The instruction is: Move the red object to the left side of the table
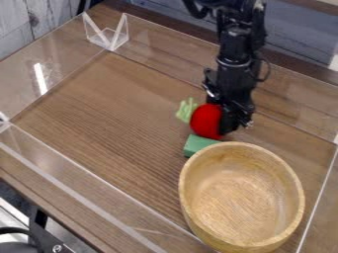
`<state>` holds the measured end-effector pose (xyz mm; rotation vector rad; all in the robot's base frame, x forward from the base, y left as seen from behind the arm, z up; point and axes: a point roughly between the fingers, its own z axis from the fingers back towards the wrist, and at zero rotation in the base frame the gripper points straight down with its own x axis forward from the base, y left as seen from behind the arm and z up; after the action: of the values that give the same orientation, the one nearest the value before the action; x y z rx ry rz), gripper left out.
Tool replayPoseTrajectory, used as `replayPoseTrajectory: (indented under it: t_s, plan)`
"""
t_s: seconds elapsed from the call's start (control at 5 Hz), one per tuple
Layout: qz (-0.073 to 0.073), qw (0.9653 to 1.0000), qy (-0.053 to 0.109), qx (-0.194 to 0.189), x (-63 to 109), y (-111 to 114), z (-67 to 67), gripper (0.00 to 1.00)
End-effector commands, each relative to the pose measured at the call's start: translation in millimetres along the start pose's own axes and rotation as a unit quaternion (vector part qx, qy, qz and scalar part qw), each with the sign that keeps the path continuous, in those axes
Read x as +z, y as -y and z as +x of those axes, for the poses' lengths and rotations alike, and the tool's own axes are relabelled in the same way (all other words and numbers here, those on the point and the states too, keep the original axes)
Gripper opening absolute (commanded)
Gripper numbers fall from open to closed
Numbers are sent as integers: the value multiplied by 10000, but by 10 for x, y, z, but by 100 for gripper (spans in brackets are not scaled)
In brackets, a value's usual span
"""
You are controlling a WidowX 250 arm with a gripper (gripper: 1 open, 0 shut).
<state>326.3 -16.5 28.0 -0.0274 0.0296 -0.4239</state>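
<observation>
The red object, a small bright red ball with a light-green leaf part on its left, hangs just above the table right of centre. My gripper comes down from above and is shut on the red object, its dark fingers pressed against the ball's right side. Below it lies a flat green piece.
A round wooden bowl sits at the front right, close under the gripper. Low clear acrylic walls border the tabletop. A clear stand is at the back left. Bare wood stretches to the left.
</observation>
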Motion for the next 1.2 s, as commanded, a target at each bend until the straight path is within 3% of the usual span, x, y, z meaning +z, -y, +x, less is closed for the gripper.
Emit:
replayPoseTrajectory:
  t_s: [0.0,0.2,0.4,0.6,0.8,1.0]
  plan:
    - [362,9969,643,276,569,-42,93,0]
    - [606,9923,873,641,980,-181,-65,0]
    - [706,9882,866,1050,1176,-439,-284,0]
    - [669,9908,827,836,981,-720,-489,0]
    - [567,9945,754,451,704,-727,-518,0]
    - [499,9953,728,391,504,-610,-503,0]
